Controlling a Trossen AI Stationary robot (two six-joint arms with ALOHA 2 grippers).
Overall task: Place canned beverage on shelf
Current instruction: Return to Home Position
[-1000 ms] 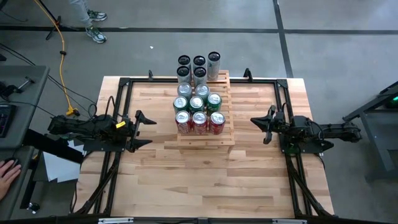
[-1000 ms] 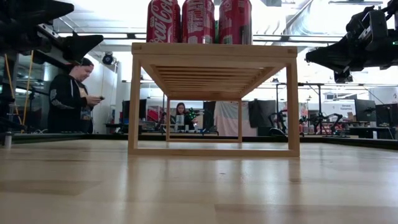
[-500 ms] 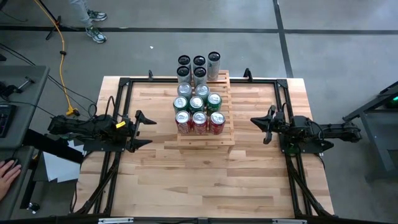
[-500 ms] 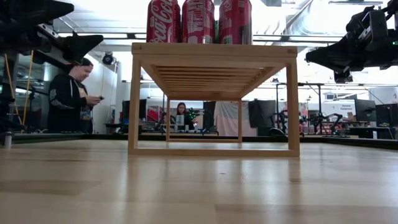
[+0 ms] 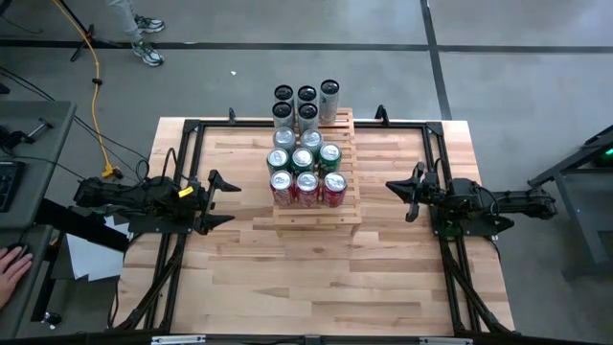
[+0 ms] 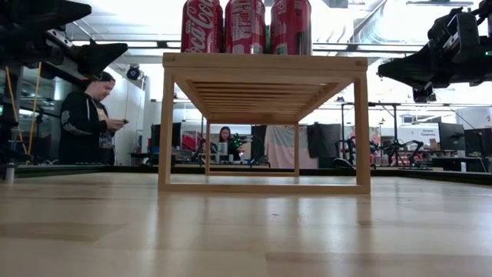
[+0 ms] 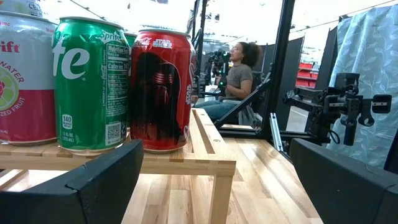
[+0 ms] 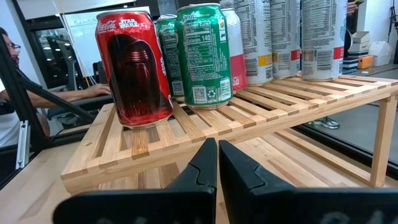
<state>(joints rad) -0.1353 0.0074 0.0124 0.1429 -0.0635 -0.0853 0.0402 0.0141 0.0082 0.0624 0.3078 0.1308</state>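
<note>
**On the shelf, cans in rows — arms out at the sides**

On the table the shelf stands midway between the two arms. It carries red cans at its front, green cans behind them and tall cans farthest back. The left gripper hangs well to its left, jaws spread and empty. The right gripper waits well to its right, jaws pressed together on nothing. The likeliest slip is an arm swinging inward on its way home and clipping an end red can, which stands near the shelf's edge. The high view shows every row — the low view shows just the red cans.
</note>
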